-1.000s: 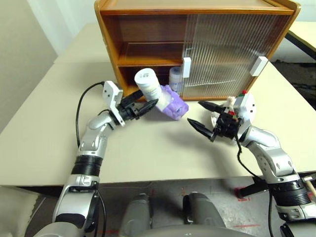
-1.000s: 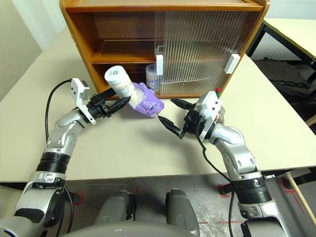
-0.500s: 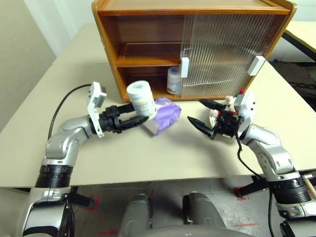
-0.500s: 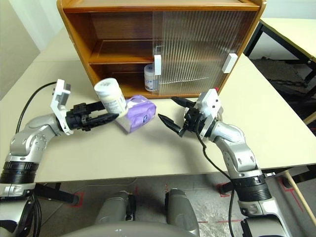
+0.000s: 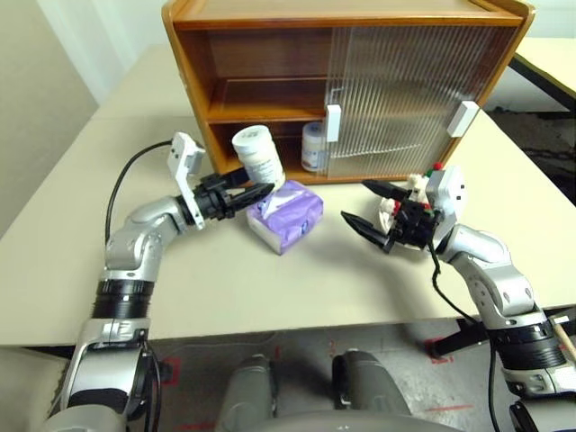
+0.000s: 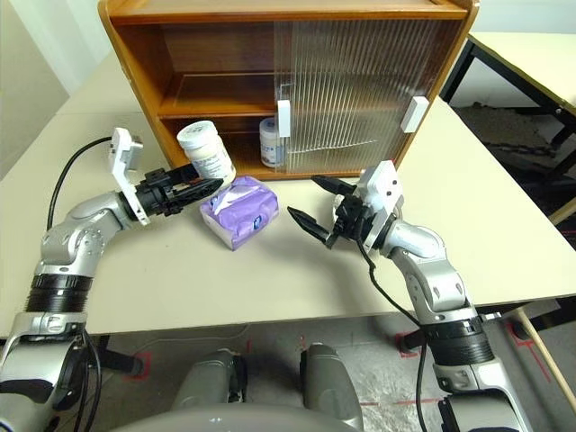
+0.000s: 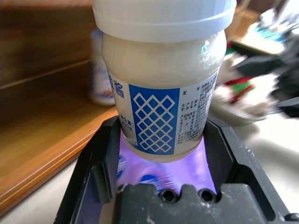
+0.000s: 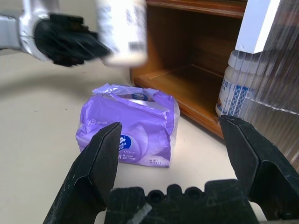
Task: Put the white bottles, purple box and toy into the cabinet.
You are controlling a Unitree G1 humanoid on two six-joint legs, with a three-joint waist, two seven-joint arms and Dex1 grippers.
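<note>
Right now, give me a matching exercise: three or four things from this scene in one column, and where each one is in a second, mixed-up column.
Things:
1. held bottle
2. second bottle
3. purple box
4. toy

Places:
A. on the table in front of the cabinet
B. behind the right gripper
C. in the left gripper
D. on the cabinet's lower shelf

Pairs: 1-C, 2-D, 3-A, 4-B
</note>
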